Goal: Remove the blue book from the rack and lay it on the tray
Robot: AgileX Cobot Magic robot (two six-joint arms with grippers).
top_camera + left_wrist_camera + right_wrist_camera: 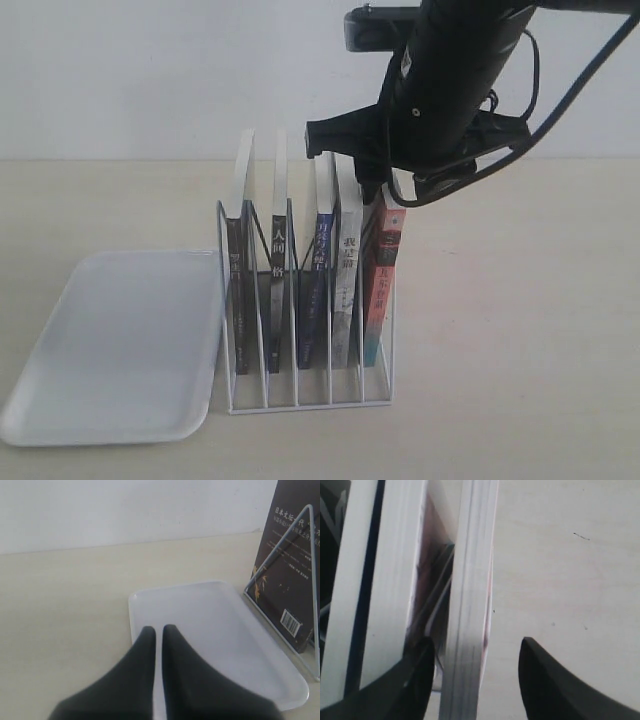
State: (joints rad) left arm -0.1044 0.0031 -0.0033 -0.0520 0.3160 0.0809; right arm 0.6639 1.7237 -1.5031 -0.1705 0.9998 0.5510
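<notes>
1. Exterior view: the tray point(110, 340) lies nearest, flat on the table point(520, 350) at the left with nothing on it. Its right rim sits just beside the rack point(310, 406).
2. Five books stand upright in the rack. The blue book point(320, 265) is in the middle slot, spine facing near. Two black-spined books point(238, 290) stand to its left. To its right stand a pale-spined book point(346, 280) and then the red-orange book point(383, 280) at the right end.
3. The right arm point(450, 80) reaches down from the upper right over the right end of the rack. From here one dark fingertip shows between the pale-spined book and the red-orange book.
4. Left wrist view: the left gripper point(159, 628) points nearly level toward one short end of the tray. Its two dark fingers point(142, 665) are drawn almost together, with only a thin slit between them and nothing held.
5. Beyond the tray's long side stands a wire divider of the rack. Behind it is the dark back cover of a book point(285, 555), with its barcode low down.
6. Right wrist view: the right gripper point(477, 642) is spread wide astride the top page edge of the outermost book point(470, 580). One finger point(417, 680) sits in the gap toward the next book. The other finger point(545, 680) is over bare table, clear of the pages. Nothing is clamped.
</notes>
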